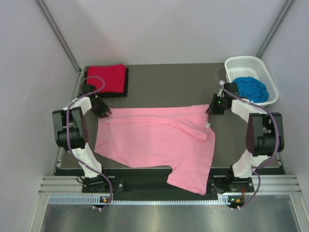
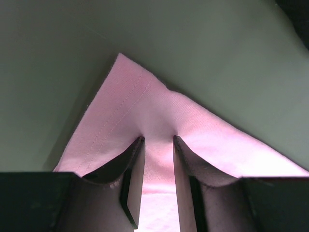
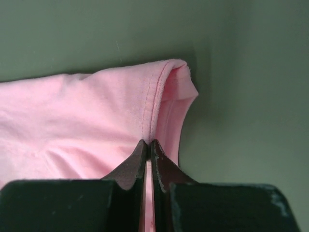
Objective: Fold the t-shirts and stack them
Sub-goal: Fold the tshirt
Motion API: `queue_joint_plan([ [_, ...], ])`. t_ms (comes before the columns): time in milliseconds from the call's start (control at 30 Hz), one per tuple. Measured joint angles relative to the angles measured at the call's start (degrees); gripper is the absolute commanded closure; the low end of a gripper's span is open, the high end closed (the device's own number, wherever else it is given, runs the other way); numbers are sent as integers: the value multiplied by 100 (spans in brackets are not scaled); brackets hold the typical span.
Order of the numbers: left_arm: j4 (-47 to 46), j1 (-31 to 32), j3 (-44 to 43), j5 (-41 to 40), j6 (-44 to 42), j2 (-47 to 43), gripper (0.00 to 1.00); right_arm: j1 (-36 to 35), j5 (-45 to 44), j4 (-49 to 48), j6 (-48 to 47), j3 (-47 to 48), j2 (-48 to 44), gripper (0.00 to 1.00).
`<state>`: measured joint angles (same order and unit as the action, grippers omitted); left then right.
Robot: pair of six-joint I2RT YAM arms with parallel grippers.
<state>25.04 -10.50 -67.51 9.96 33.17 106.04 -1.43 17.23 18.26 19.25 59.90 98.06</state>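
Note:
The light pink t-shirt [image 1: 154, 140] lies spread across the dark table, one sleeve hanging over the near edge. My left gripper [image 1: 104, 112] is at the shirt's far left corner. In the left wrist view that gripper [image 2: 158, 140] stands open, its tips pressed onto the pink cloth [image 2: 159, 111], which shows in the gap. My right gripper [image 1: 212, 107] is at the far right corner. In the right wrist view it [image 3: 149, 142] is shut on the stitched edge of the pink cloth [image 3: 96, 111]. A folded red t-shirt [image 1: 107, 77] lies on a black one [image 1: 126, 84] at the back left.
A white lattice basket [image 1: 244, 62] at the back right holds the crumpled bright blue t-shirt [image 1: 251, 88]. Grey walls close in the table on the left, the right and the back. A metal rail runs along the near edge by the arm bases.

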Motion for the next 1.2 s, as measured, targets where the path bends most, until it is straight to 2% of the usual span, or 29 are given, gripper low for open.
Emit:
queue_joint_plan([
  [233, -9, 0, 0, -72, 20, 2, 64, 17, -398, -4, 243, -745, -822, 100],
  [500, 4, 0, -26, -105, 20, 13, 63, 210, -400, -186, 343, -1001, -649, 100],
  [600, 72, 0, -122, -125, 2, 48, 63, 210, -380, -289, 354, -1001, -505, 91],
  [733, 219, 0, -306, -205, -76, 63, 61, 210, -426, -151, 356, -929, -492, 74],
  [900, 404, 122, -627, -275, -260, 13, 62, 120, -826, 413, 398, -660, -879, 70],
  [967, 393, 328, -601, -238, -343, -146, 62, 4, -944, 625, 455, -656, -1257, 66],
  [1067, 238, 964, -345, -70, -457, -603, 61, -162, -955, 752, 590, -809, -1902, 61],
  [1200, -525, 2210, 407, 566, -313, -1449, 58, -234, -809, 920, 785, -1482, -2933, 54],
])
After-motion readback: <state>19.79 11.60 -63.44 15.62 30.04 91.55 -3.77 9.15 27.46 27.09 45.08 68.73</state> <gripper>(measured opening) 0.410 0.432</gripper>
